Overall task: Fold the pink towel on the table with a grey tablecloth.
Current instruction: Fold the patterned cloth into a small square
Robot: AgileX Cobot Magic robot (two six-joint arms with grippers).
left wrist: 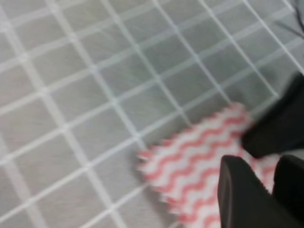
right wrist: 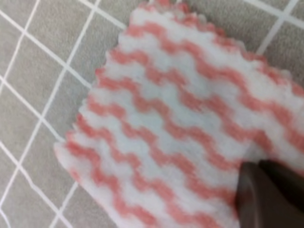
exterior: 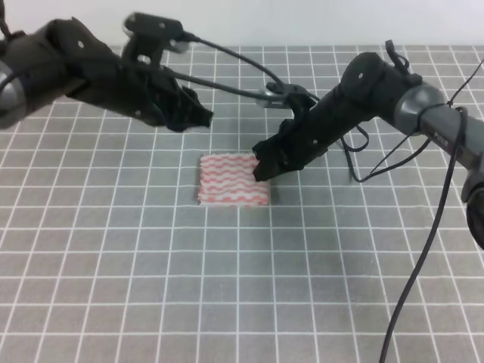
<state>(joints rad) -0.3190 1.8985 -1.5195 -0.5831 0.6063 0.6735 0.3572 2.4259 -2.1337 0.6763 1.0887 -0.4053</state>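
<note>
The pink towel [exterior: 231,180] lies folded into a small rectangle on the table with a grey tablecloth [exterior: 151,272]. My right gripper [exterior: 262,168] is down at the towel's upper right edge, touching it. In the right wrist view both dark fingers rest close together over the striped towel [right wrist: 180,123]. My left gripper [exterior: 201,117] hovers above and to the left of the towel, apart from it. In the left wrist view its fingers [left wrist: 242,194] stand close together with nothing between them, over the towel [left wrist: 194,156].
Black cables [exterior: 423,249] trail from the right arm across the right side of the table. The grid-printed cloth stretches flat all around the towel, with a white wall [exterior: 302,23] behind the far edge.
</note>
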